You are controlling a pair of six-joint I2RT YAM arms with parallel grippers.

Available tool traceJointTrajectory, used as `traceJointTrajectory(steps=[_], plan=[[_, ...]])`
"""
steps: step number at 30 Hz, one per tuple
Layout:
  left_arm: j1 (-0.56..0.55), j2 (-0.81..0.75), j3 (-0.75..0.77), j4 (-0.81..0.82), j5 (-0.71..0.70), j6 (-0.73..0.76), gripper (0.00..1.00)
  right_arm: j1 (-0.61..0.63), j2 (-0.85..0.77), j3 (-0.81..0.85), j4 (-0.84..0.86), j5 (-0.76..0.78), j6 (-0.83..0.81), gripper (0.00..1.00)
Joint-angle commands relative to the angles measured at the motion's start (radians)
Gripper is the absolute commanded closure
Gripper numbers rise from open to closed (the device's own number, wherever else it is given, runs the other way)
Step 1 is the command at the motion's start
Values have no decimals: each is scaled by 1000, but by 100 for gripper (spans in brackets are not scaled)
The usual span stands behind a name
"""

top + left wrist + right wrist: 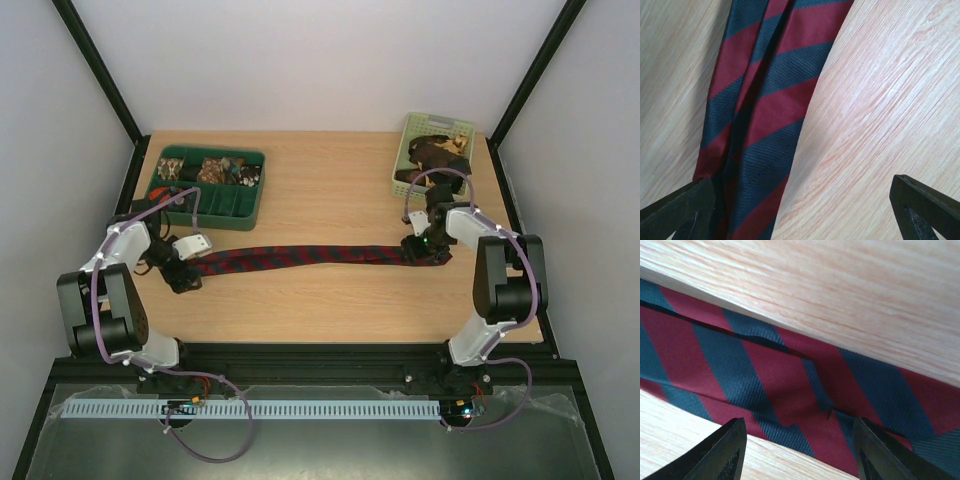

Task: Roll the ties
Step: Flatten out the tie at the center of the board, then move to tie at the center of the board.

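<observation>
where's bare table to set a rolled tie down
Bare table between the green tray and the pale basket, and the wide strip between the striped tie and the near edge. Crowded: both back corners and the tie's ends.

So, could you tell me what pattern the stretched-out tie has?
The tie has dark red and navy diagonal stripes, clearest in the right wrist view.

Left arm (112, 300) and right arm (500, 285) at the table (330, 200) edge: black joints, white shells, looping lilac cables (440, 173), black fingers (675, 210)
</observation>
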Motion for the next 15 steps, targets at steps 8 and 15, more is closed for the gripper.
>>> traceJointTrajectory(steps=[8,15], plan=[[-86,-24,15,-4,53,87,7,-65,32,-109,-45,114,-115,52],[-239,-69,-18,4,93,14,10,-259,-29,-189,24,262,-434,53]])
